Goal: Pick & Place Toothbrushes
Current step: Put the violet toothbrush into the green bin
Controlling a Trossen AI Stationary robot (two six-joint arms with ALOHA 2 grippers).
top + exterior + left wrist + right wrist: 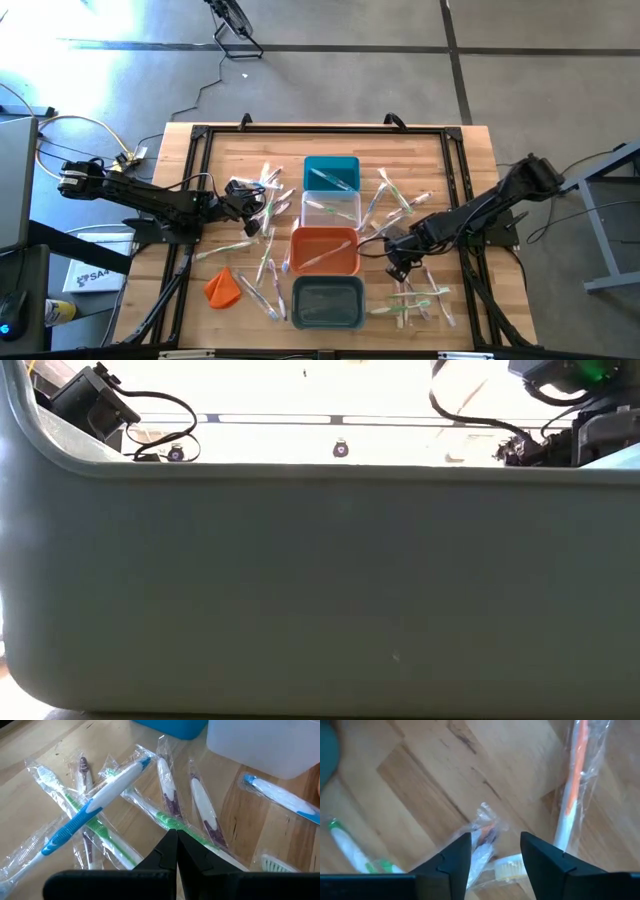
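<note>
From above, wrapped toothbrushes lay scattered around four bins. Left wrist view: left gripper pressed together over a pile. Right wrist view: right gripper spread above an orange-striped toothbrush, probably about to descend and pinch

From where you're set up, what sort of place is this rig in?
Probably a lab or workshop, not a home: a wooden table in a black metal frame stands on a bare concrete floor, with loose cables trailing beside it.
</note>
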